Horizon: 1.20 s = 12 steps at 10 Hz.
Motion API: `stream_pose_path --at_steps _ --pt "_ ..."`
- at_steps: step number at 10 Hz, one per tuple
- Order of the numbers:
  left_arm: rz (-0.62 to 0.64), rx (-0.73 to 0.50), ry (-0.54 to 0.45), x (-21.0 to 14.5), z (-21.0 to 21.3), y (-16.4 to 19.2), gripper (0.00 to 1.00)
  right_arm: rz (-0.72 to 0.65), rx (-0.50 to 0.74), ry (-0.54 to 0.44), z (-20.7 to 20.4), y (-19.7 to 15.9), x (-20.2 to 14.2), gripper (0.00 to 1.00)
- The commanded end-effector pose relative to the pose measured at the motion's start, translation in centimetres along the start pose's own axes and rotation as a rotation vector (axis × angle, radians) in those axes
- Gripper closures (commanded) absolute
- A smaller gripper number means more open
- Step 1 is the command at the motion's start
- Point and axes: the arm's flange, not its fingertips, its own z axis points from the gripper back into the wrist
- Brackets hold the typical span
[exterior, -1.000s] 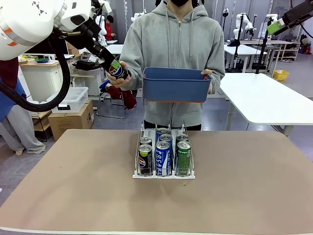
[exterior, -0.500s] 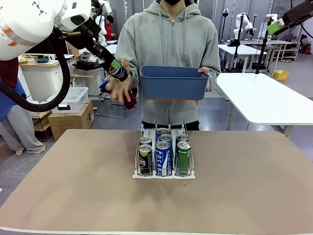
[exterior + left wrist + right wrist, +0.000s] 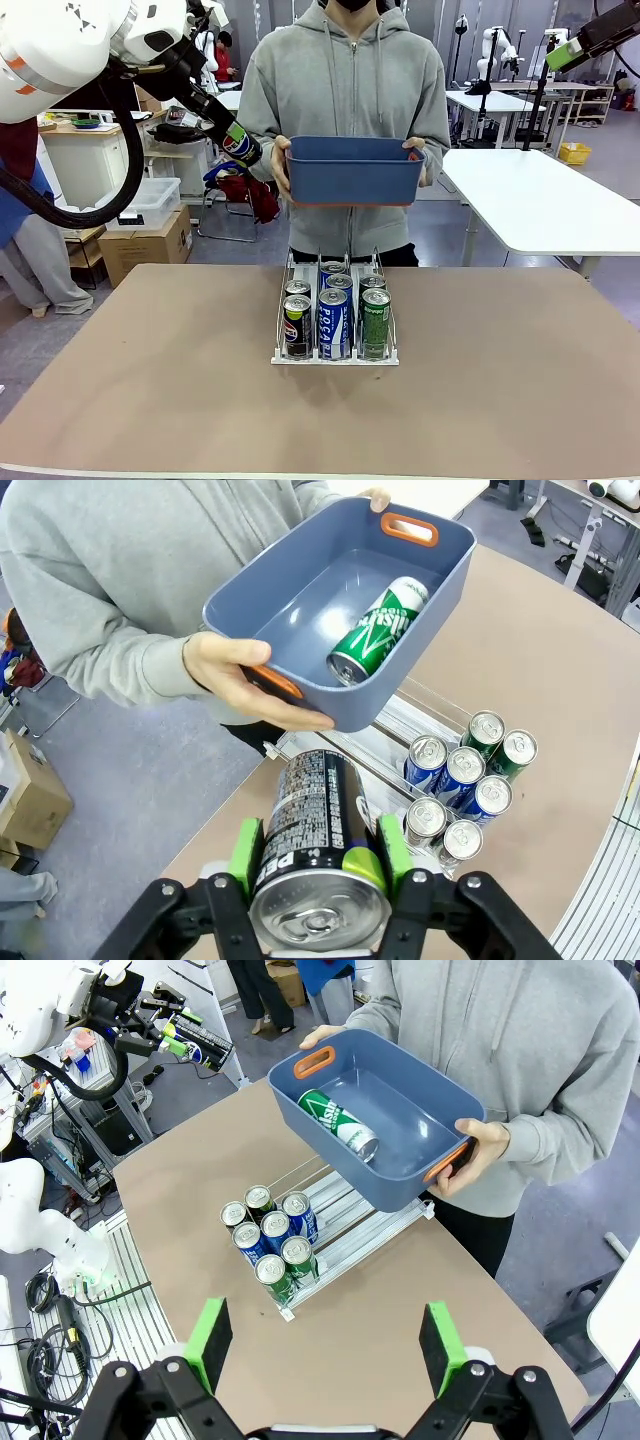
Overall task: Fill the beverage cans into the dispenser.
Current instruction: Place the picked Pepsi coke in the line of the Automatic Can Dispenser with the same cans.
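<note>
My left gripper (image 3: 226,134) is shut on a black Pepsi can (image 3: 238,143), held tilted in the air at the upper left, beyond the table's far edge. In the left wrist view the can (image 3: 312,830) sits between the green pads of the left gripper (image 3: 318,868). The dispenser (image 3: 335,356) stands mid-table with several black, blue and green cans (image 3: 333,318) in its three lanes. A green can (image 3: 375,630) lies in the blue tub (image 3: 350,172) that the person holds. My right gripper (image 3: 325,1352) hangs open high above the table with nothing between its fingers.
The person stands at the far side and holds the tub (image 3: 385,1175) with both hands above the rear of the dispenser (image 3: 352,1215). Bare tabletop (image 3: 150,380) lies on both sides of the rack. White tables and boxes stand beyond.
The person's hand has left the black can and gone back to the tub, which both hands now hold. My left gripper with the can has stayed in place.
</note>
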Motion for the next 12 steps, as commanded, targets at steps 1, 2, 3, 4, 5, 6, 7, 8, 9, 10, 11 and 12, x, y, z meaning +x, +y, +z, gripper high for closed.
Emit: stream_pose_path --at_steps 1,2,3,4,5,6,7,8,9,10,11,12 --pt "-0.015 0.002 -0.004 0.0 0.2 0.1 0.69 -0.001 0.001 0.000 0.0 0.0 0.0 0.00" --pt "-0.015 0.002 -0.004 0.0 0.2 0.1 0.69 -0.001 0.001 0.000 0.0 0.0 0.0 0.00" --pt "-0.015 0.002 -0.004 0.0 0.2 0.1 0.69 -0.001 0.001 0.000 0.0 0.0 0.0 0.00" --pt "0.000 0.000 0.000 0.0 0.0 0.0 0.42 -0.001 0.001 0.000 0.0 0.0 0.0 0.00" --pt "0.078 0.029 0.025 -0.2 -0.2 -1.5 0.42 -0.001 0.001 0.000 0.0 0.0 0.0 0.00" --pt "0.126 0.029 0.041 -0.6 -0.1 -2.8 0.42 -0.001 0.001 0.000 0.0 0.0 0.0 0.00" --pt "0.173 0.058 0.035 -1.1 0.3 -4.0 0.42 -0.001 0.001 0.000 0.0 0.0 0.0 0.00" --pt "0.195 0.095 0.059 -1.9 0.4 -5.4 0.42 -0.001 0.001 0.000 0.0 0.0 0.0 0.00" --pt "0.188 0.094 0.082 -2.9 0.6 -7.1 0.42 -0.001 0.001 0.000 0.0 0.0 0.0 0.00" --pt "0.172 0.080 0.117 -3.8 0.4 -8.6 0.42 -0.001 0.001 0.000 0.0 0.0 0.0 0.00" --pt "0.154 0.066 0.139 -4.6 0.1 -9.2 0.42 -0.001 0.001 0.000 0.0 0.0 0.0 0.00" --pt "0.145 0.053 0.172 -5.5 0.1 -10.5 0.42 -0.001 0.001 0.000 0.0 0.0 0.0 0.00"
